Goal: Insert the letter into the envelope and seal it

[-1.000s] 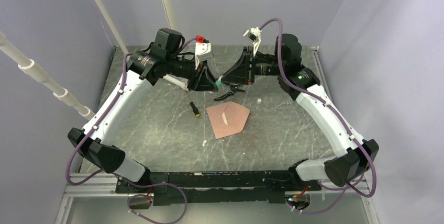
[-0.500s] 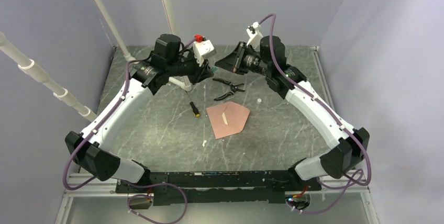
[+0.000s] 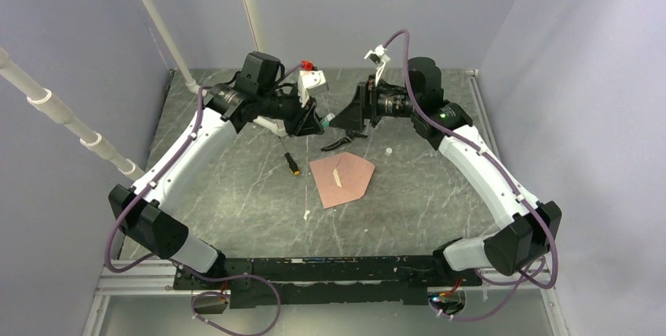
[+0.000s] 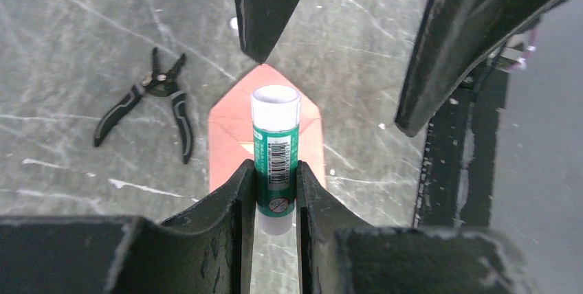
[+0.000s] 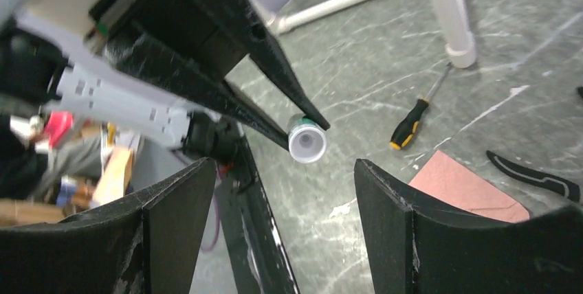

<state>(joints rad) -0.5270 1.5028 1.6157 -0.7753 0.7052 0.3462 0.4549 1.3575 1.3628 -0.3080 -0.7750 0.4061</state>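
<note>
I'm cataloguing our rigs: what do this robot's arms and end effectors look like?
Both the left arm and right arm have white shells between black joint housings, each trailed by a purple cable. The left end effector and right end effector are matte black pairs of tapering wedges.

envelope: middle behind glue stick, left wrist view | pliers: cut off at right edge, right wrist view

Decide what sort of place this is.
Likely a robotics lab test cell: two robot arms bolted at the edge of a grey table, plain walls closing it in, loose pliers and a screwdriver.
</note>
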